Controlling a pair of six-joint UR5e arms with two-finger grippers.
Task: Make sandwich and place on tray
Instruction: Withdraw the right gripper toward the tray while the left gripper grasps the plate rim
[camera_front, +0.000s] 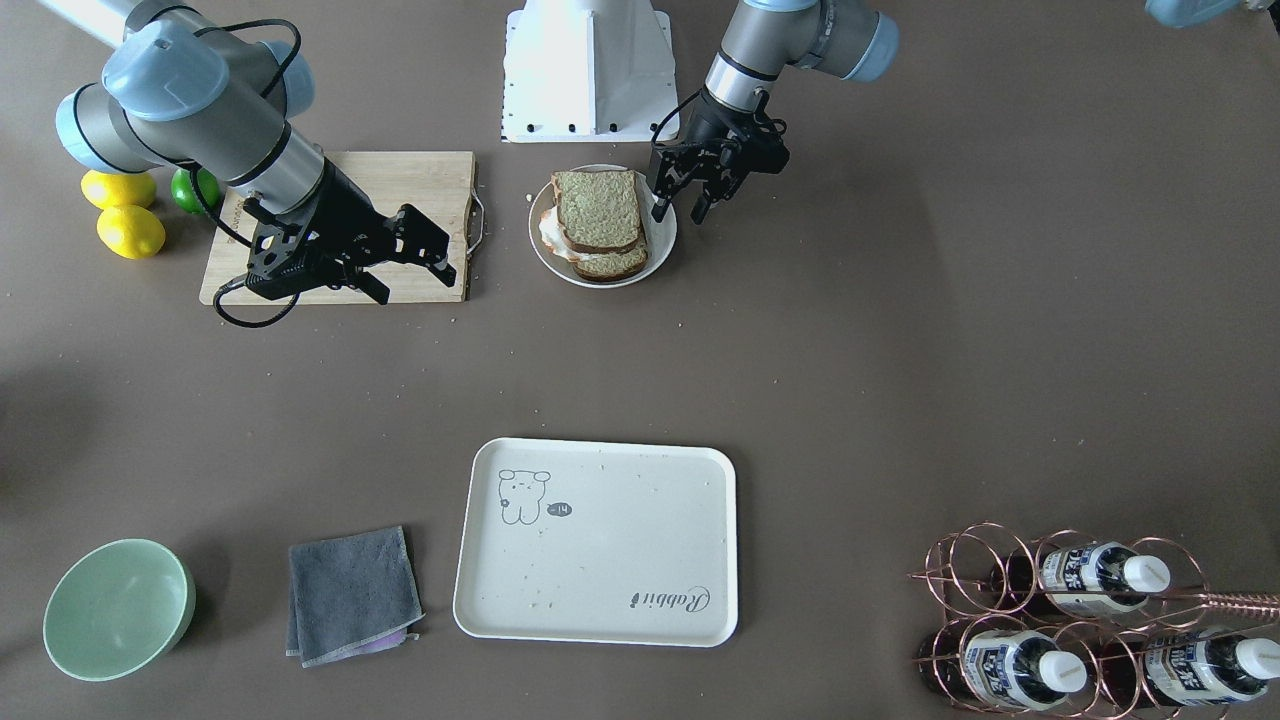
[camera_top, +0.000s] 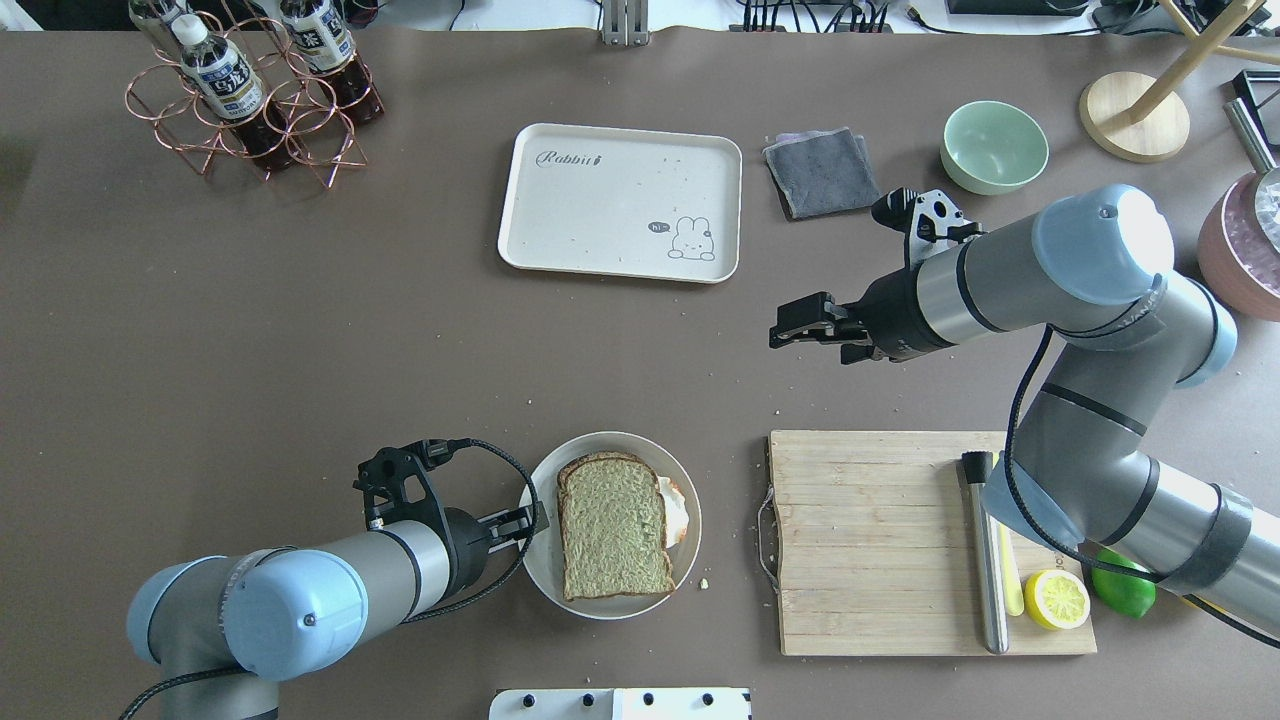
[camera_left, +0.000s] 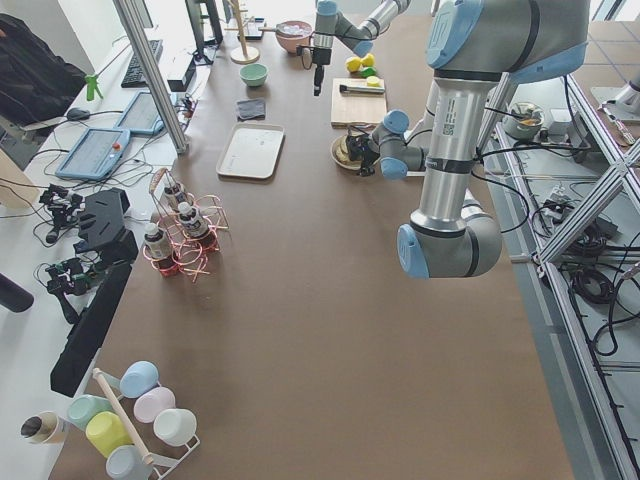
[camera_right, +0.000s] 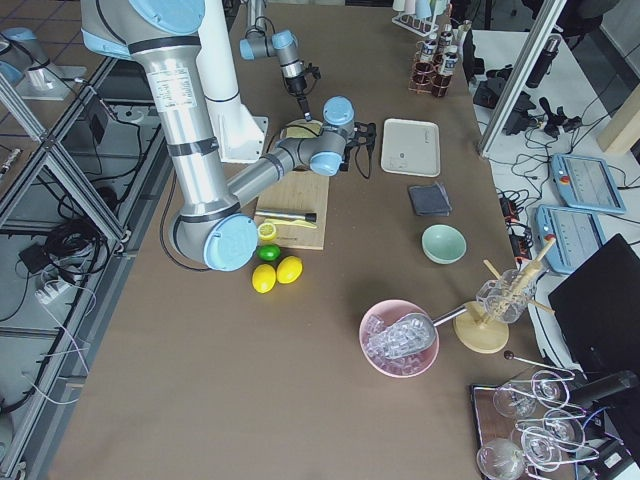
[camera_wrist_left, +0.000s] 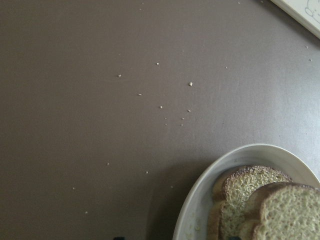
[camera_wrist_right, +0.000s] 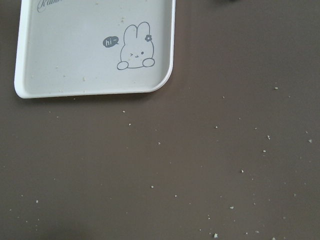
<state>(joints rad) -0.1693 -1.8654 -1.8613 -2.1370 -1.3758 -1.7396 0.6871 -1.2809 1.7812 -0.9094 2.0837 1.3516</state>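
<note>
Two slices of wholegrain bread make the sandwich (camera_top: 612, 540), and a little white of fried egg shows at one edge. It lies on the round white plate (camera_top: 543, 568), not on the tray (camera_top: 600, 215). The left gripper (camera_front: 678, 213) is just beside the plate, on the robot's left of it. Its jaws are spread and grip nothing, and one fingertip is at the plate's rim. A wooden cutting board (camera_top: 870, 540) lies near the plate on the robot's right of it, with a half lemon (camera_top: 1055, 598) on the corner farthest from the plate. The right gripper (camera_front: 412, 283) hangs on that same side of the plate, well apart from it, with its jaws also spread and empty. The tray lies well apart from the plate, across the table from the robot, with some crumbs on it. Still farther from the plate, beside the tray, are a grey cloth (camera_top: 822, 172) and a green bowl (camera_top: 994, 146).
</note>
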